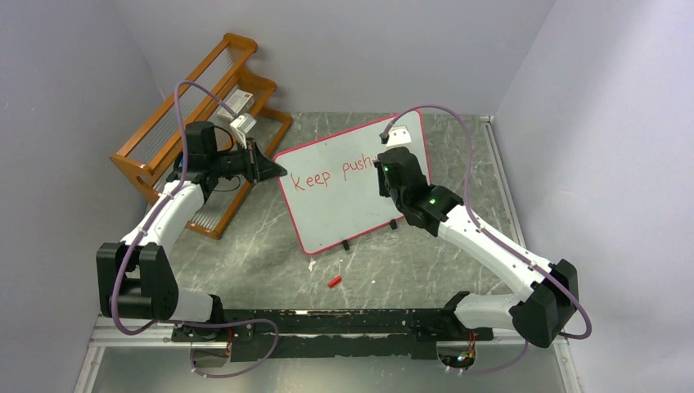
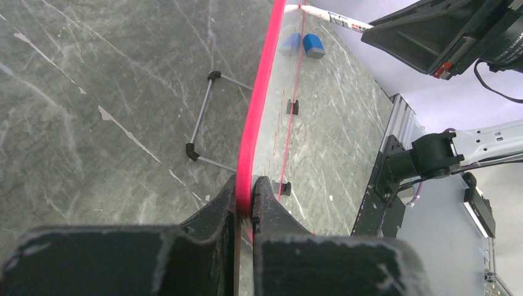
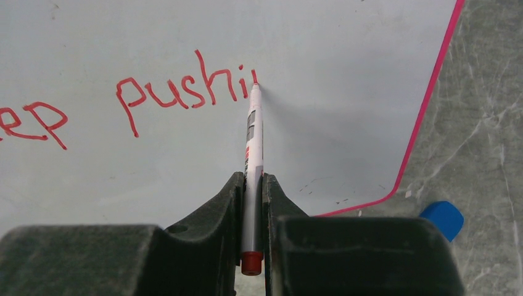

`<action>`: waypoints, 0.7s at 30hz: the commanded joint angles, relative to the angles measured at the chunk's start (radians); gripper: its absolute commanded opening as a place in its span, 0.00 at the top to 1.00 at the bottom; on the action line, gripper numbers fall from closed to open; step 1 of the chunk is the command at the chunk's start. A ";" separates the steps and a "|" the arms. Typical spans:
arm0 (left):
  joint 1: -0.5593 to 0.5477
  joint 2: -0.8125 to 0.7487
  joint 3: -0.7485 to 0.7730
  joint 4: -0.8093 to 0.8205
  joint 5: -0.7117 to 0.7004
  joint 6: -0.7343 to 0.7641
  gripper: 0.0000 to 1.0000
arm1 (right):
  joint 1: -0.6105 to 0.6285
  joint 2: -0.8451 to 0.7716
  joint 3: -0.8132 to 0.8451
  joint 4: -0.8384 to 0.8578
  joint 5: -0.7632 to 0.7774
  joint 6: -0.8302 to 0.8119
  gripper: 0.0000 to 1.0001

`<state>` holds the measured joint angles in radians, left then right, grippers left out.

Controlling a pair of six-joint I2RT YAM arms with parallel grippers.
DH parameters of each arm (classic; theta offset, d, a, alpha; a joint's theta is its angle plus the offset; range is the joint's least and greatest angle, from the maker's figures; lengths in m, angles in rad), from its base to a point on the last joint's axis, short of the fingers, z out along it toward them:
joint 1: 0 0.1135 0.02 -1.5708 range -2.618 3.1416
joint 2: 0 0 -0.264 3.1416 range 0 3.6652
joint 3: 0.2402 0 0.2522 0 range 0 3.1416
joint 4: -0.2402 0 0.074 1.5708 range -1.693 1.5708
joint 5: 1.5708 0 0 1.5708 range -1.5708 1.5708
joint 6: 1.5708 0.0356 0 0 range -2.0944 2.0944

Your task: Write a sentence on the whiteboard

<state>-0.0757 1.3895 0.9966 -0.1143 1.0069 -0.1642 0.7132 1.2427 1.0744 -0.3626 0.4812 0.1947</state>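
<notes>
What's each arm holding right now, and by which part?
Left fingers pinch the whiteboard by its red-pink frame edge. Right fingers clamp the marker near its back end, tip on the board.

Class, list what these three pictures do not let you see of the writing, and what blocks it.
Top view: the sentence past "push" is hidden behind the right arm.
Right wrist view: the left edge cuts off the start of "Keep".
Left wrist view: the whiteboard is edge-on, so nothing is readable.
</notes>
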 commanded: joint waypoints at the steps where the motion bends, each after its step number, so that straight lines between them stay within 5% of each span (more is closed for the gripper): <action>1: -0.024 0.037 -0.013 -0.064 -0.104 0.117 0.95 | -0.010 -0.003 -0.026 -0.030 -0.018 0.017 1.00; 21: -0.024 0.037 -0.013 -0.064 -0.105 0.117 0.95 | -0.010 -0.014 -0.034 -0.045 -0.032 0.026 1.00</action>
<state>-0.0757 1.3899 0.9966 -0.1146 1.0065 -0.1642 0.7128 1.2396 1.0634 -0.3733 0.4763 0.2047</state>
